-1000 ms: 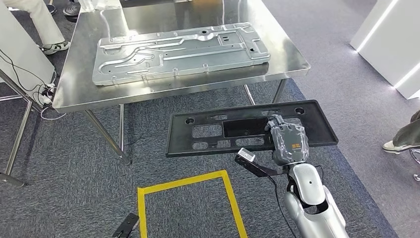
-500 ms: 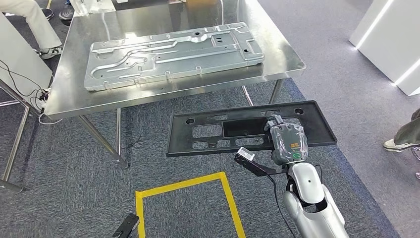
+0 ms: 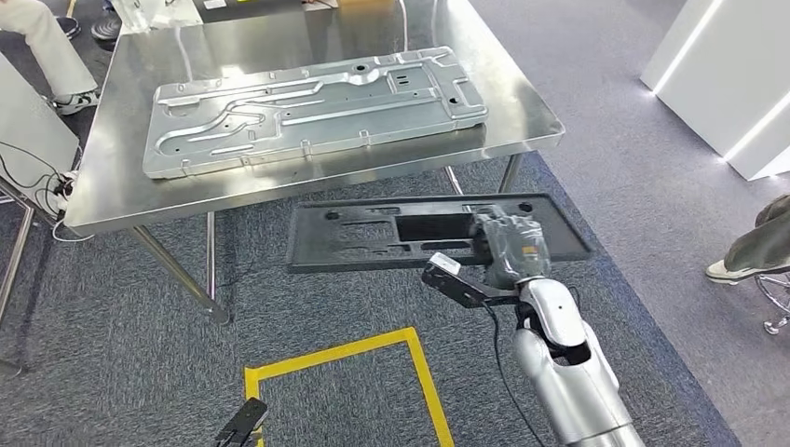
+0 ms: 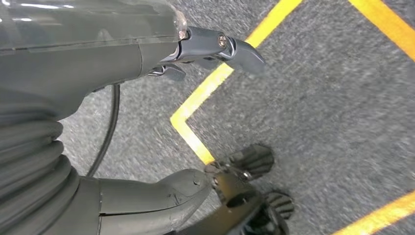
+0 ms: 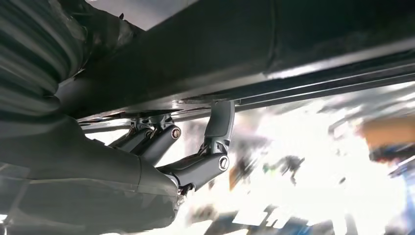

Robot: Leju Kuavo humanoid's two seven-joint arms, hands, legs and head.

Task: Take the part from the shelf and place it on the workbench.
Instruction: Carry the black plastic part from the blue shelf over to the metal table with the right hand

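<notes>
One hand is doing all the work: the right hand (image 3: 508, 247) grips the black plastic panel (image 3: 373, 237) by its near long edge, a bit right of the middle, fingers on top and thumb against the underside. The panel hangs level in the air just short of the steel workbench (image 3: 102, 200) and below its top. A big stamped metal sheet (image 3: 307, 107) already takes up most of the benchtop.

My guess is the panel is light but long and a bit flexy, full of cutouts, so an off-center, one-handed hold lets the far end droop or swing. Gripping nearer the middle, on a solid rib, seems safer.

The left hand (image 4: 147, 49) hangs over the carpet and yellow tape (image 4: 215, 83), fingers loosely apart, holding nothing.
</notes>
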